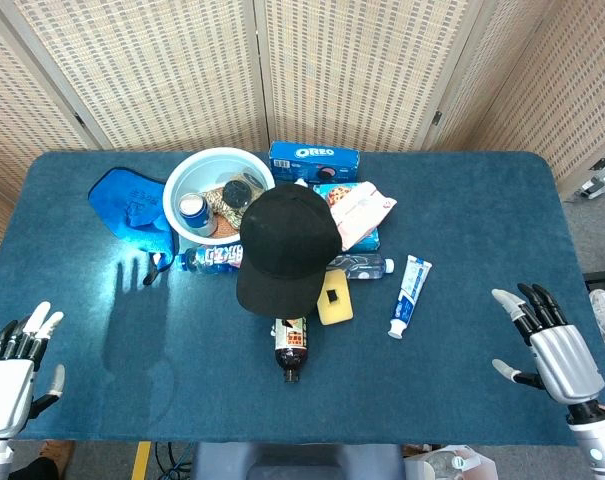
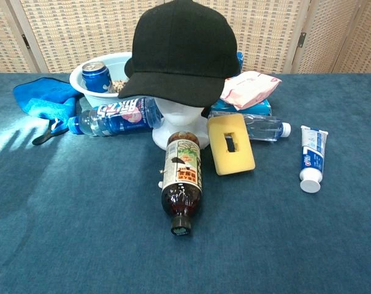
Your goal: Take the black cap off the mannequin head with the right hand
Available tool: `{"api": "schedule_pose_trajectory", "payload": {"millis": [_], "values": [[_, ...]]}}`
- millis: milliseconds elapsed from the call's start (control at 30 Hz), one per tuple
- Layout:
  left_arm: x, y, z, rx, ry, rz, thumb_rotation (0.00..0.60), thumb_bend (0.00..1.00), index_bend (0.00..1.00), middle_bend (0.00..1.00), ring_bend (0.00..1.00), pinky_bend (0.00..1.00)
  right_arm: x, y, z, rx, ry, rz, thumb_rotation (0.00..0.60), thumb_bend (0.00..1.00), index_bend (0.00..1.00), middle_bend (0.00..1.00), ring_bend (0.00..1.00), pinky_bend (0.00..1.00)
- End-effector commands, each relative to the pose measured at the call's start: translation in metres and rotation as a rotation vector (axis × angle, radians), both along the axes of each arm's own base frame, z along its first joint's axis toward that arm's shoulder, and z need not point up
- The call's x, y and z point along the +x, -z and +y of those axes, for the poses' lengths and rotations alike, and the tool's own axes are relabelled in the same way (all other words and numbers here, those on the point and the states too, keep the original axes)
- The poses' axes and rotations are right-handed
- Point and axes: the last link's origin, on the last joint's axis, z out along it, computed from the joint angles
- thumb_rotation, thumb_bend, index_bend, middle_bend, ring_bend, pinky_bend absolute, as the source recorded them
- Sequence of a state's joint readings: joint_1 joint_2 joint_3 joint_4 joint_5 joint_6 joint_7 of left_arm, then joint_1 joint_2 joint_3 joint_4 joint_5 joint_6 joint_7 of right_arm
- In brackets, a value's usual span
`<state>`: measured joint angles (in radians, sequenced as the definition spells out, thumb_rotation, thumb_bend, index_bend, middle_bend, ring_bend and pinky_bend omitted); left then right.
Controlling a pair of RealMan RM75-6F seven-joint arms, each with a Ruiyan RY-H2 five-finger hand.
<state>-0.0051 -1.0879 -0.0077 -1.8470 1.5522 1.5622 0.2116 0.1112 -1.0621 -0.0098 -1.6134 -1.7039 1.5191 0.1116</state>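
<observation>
While neither hand touches anything, the task stands at its opening step. Left hand [image 1: 17, 365]: lower left of the head view, fingers spread, holding nothing. Black cap [image 1: 285, 245]: frame centre, seated on the white mannequin head [image 2: 180, 125] on the tabletop [image 1: 462, 200], brim toward the camera. Right hand [image 1: 547, 345]: lower right, fingers spread, well apart from the cap. Next move likely calls for reaching inward and gripping crown or brim.

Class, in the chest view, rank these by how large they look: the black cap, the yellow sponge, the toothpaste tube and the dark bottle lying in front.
1. black cap
2. dark bottle, though it lies nearest the camera
3. yellow sponge
4. toothpaste tube
</observation>
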Motion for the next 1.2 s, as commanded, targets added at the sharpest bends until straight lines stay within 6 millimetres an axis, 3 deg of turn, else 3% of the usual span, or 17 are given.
{"api": "schedule_pose_trajectory", "payload": {"millis": [33,567,1200], "values": [[0.000,0.000,0.000,0.001,0.001,0.001,0.600,0.49,0.08,0.00,0.00,0.00,0.001,0.000,-0.001,-0.001,-0.005,-0.001,0.600,0.00,0.10,0.17,0.04,0.07],[0.003,-0.001,-0.001,0.003,0.009,0.003,0.600,0.49,0.08,0.00,0.00,0.00,0.014,0.005,-0.012,0.010,-0.072,-0.001,0.600,0.00,0.10,0.18,0.04,0.07],[0.004,0.000,0.000,0.005,-0.003,0.010,0.600,0.48,0.08,0.00,0.00,0.00,0.087,0.045,-0.071,0.060,-0.346,0.051,0.600,0.00,0.10,0.18,0.04,0.07]]}}
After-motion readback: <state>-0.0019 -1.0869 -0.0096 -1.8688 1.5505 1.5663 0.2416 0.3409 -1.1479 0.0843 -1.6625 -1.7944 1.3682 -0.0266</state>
